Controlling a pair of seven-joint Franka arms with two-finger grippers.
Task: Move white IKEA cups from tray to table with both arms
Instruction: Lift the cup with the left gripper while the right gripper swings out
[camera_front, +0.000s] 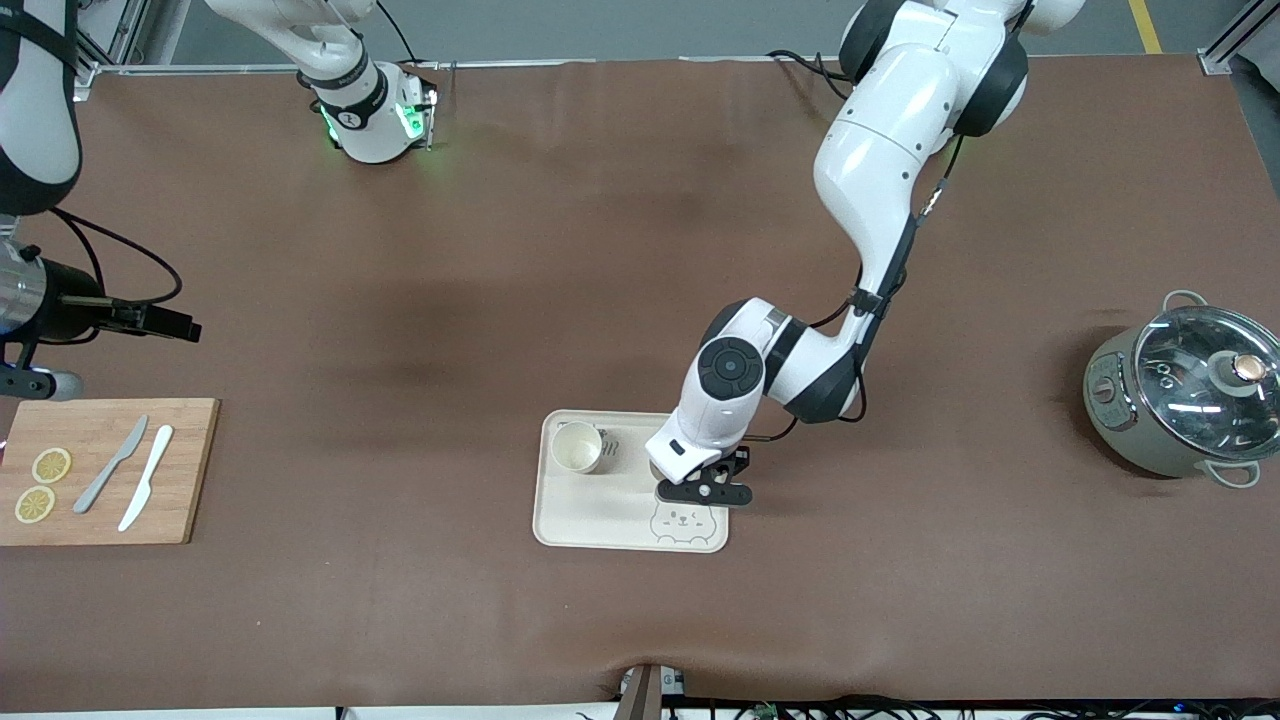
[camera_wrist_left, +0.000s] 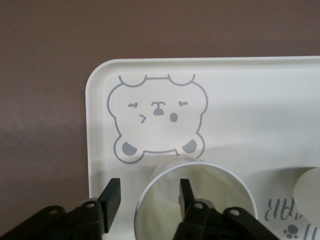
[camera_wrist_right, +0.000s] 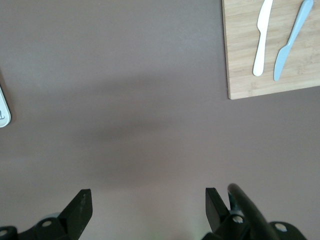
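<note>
One white cup (camera_front: 578, 447) stands upright on the cream bear tray (camera_front: 600, 520), at the tray edge farther from the front camera. The second white cup (camera_wrist_left: 200, 192) stands on the tray (camera_wrist_left: 250, 100) beside the bear drawing; in the front view the left arm's wrist hides it. My left gripper (camera_front: 703, 490) (camera_wrist_left: 149, 187) is low over this cup and open. One finger is inside the cup and the other outside, clear of its wall. The first cup's edge (camera_wrist_left: 307, 192) also shows in the left wrist view. My right gripper (camera_front: 185, 327) (camera_wrist_right: 148, 197) is open and empty over bare table near the cutting board.
A wooden cutting board (camera_front: 110, 470) (camera_wrist_right: 272, 50) with two knives and two lemon slices lies at the right arm's end. A grey pot (camera_front: 1180, 400) with a glass lid stands at the left arm's end. Brown mat covers the table.
</note>
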